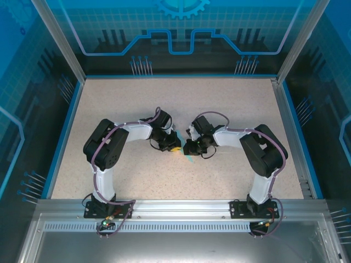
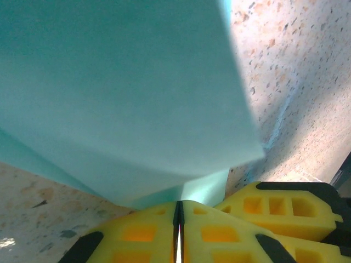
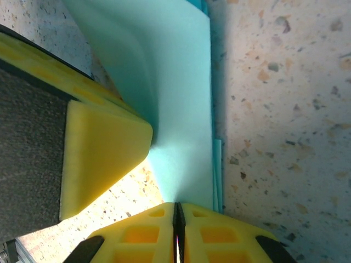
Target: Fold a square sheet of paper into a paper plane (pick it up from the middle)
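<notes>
The cyan paper [image 1: 188, 159], folded into layers, is held just above the tabletop between both arms. It spreads wide in the left wrist view as a creased sheet of paper [image 2: 126, 93] rising from my left gripper [image 2: 178, 210], which is shut on its lower edge. Seen from the right wrist, the paper [image 3: 178, 93] is a narrow strip with stacked edges on its right side. My right gripper [image 3: 178, 208] is shut on its near end. The left gripper's yellow finger [image 3: 101, 148] presses against the strip from the left. From above, the left gripper [image 1: 173, 146] and right gripper [image 1: 190, 147] almost touch.
The speckled beige table [image 1: 230, 104] has a blue rim and an aluminium frame. Transparent blue walls [image 1: 181, 33] enclose it at the back and sides. The right gripper's yellow finger [image 2: 285, 211] sits close beside my left fingers.
</notes>
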`<state>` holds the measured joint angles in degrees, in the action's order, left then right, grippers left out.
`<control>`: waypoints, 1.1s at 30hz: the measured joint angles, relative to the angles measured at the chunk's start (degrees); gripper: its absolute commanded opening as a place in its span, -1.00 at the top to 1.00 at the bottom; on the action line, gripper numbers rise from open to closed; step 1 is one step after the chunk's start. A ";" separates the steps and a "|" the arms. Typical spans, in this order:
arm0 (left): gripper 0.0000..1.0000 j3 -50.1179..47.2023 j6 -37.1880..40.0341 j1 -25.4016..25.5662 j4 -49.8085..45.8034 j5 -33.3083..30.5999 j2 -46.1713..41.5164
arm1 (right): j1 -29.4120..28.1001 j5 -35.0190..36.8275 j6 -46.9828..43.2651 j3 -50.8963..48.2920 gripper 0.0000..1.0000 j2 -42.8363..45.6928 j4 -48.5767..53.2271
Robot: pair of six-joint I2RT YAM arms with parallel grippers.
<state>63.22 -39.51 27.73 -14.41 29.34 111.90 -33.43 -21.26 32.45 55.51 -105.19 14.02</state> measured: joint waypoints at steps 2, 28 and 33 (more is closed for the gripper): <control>0.74 0.00 1.11 0.04 0.07 -1.07 -0.37 | 0.00 0.00 -0.15 0.00 0.78 -0.02 0.02; 0.75 0.00 5.62 -0.85 -0.35 -9.68 -3.26 | 0.00 -0.20 -0.61 0.85 0.77 -0.61 1.16; 0.75 0.00 5.64 -1.40 -0.35 -10.12 -3.21 | 0.00 -0.24 -0.61 0.98 0.77 -0.76 1.31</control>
<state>63.22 -33.87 26.33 -14.76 19.22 108.68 -33.43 -21.50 31.83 56.49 -105.95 15.33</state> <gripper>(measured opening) 0.124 0.116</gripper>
